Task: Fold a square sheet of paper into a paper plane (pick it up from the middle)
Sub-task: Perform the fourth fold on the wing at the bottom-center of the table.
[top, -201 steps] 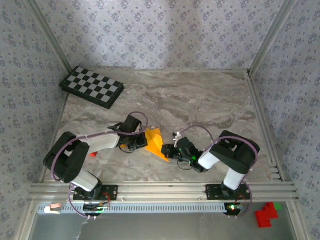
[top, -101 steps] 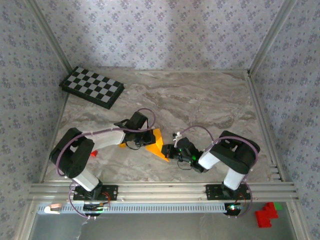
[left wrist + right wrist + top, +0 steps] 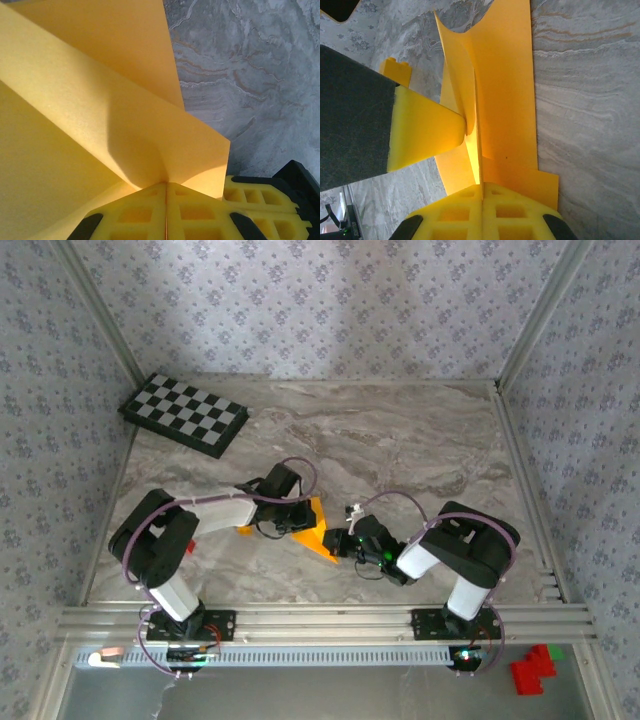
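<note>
Left claw (image 3: 166, 187) slid rightward, pressing against flap as right claw (image 3: 482, 187) pinches creased orange-yellow paper sheet (image 3: 507, 90)

Robotics lab test cell
A marble-patterned tabletop (image 3: 420, 440) is boxed in by floral-papered wall panels (image 3: 330, 300) and aluminium frame rails (image 3: 330, 620); a left arm (image 3: 215, 510) and a right arm (image 3: 425, 555) are bolted at its near edge.

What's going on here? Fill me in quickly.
Two robot arms are folding a paper plane on the marble table. The left gripper and the right gripper are both shut, the right one pinching the orange-yellow sheet of paper and the left one pressing on its flap near the table's middle. The sheet is creased, with flaps standing up, and is not yet a finished dart. A checkered board lies apart at the far left corner.
</note>
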Motion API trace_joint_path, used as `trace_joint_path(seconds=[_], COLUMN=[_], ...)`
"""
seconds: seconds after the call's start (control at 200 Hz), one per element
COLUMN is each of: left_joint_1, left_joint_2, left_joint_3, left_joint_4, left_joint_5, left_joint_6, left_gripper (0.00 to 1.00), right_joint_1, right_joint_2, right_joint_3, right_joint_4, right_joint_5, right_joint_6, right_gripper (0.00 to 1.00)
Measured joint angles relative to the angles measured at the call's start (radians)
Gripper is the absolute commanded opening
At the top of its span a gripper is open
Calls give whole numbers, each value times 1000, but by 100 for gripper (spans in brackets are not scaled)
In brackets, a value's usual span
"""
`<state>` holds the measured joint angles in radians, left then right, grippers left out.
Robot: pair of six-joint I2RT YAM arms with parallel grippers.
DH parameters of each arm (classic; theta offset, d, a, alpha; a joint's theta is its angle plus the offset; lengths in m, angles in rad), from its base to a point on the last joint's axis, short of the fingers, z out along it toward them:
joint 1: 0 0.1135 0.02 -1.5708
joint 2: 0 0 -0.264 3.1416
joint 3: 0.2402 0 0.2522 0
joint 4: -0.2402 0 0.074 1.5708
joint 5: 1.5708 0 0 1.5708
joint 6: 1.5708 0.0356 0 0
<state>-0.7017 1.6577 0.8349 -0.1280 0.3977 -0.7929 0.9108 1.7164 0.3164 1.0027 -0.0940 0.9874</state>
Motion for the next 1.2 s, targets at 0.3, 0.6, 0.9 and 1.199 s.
trace_joint_path(seconds=[0.3, 0.6, 0.9, 1.199], left_joint_1=[0, 0, 0, 0], left_joint_2=[40, 55, 67, 87], left_joint_3=[28, 41, 42, 43], left_joint_4=[1, 2, 10, 24], left_joint_5=[7, 10, 11, 21], left_joint_6=[7, 16, 19, 19], left_gripper=[8, 8, 8, 8], right_joint_1=[-2, -2, -3, -3], right_joint_2=[0, 0, -2, -4], right_joint_3=[0, 0, -2, -2], right_joint_4=[0, 0, 0, -3], right_joint_5=[0, 0, 0, 0], right_joint_6=[0, 4, 15, 19], right_gripper=[3, 4, 8, 9])
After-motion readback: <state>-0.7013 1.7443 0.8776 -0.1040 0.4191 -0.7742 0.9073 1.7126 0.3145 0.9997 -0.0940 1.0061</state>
